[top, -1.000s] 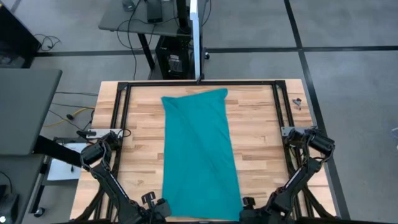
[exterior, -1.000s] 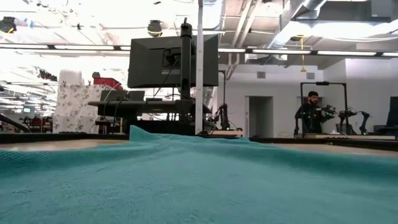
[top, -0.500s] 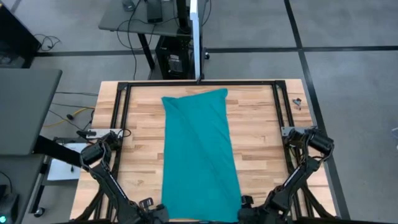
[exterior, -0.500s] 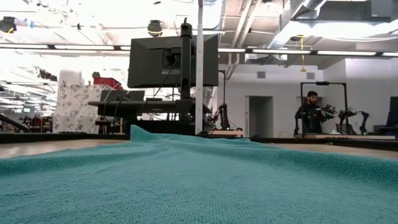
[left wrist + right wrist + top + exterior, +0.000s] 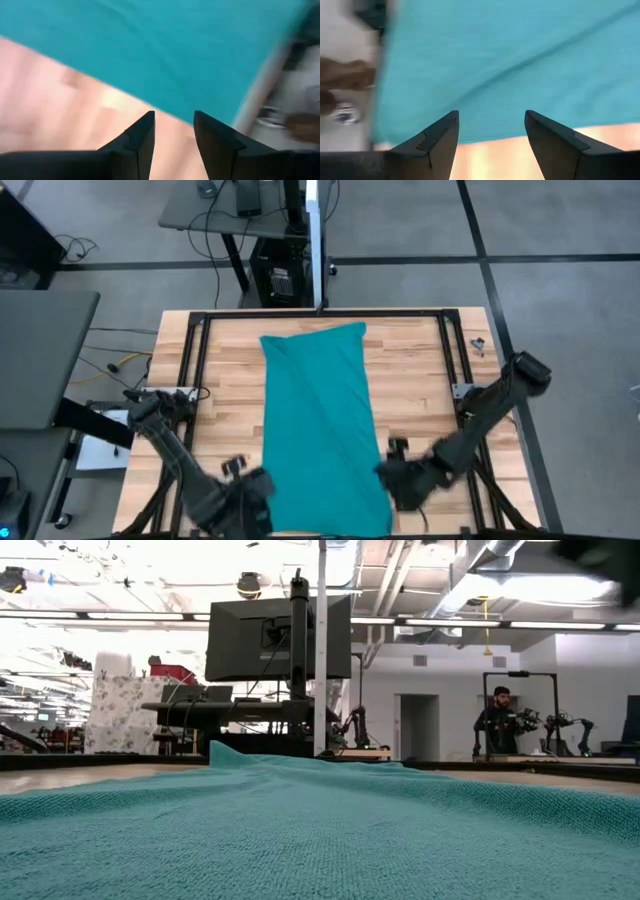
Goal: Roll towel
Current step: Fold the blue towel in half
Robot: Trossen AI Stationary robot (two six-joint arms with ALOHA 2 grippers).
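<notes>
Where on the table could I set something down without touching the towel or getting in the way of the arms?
Bare wood lies on both sides of the towel, between its long edges and the black frame; the far halves of these strips are freest. Near the towel's close end it is crowded: the left gripper and right gripper, both open, flank its corners.

Two dark, near-black jointed arms, left arm (image 5: 170, 450) and right arm (image 5: 480, 425), built of slim links and rounded joint housings. Matte black fingers (image 5: 140, 145) on each, wedge-shaped, tapering to blunt angular tips, flat-faced.
</notes>
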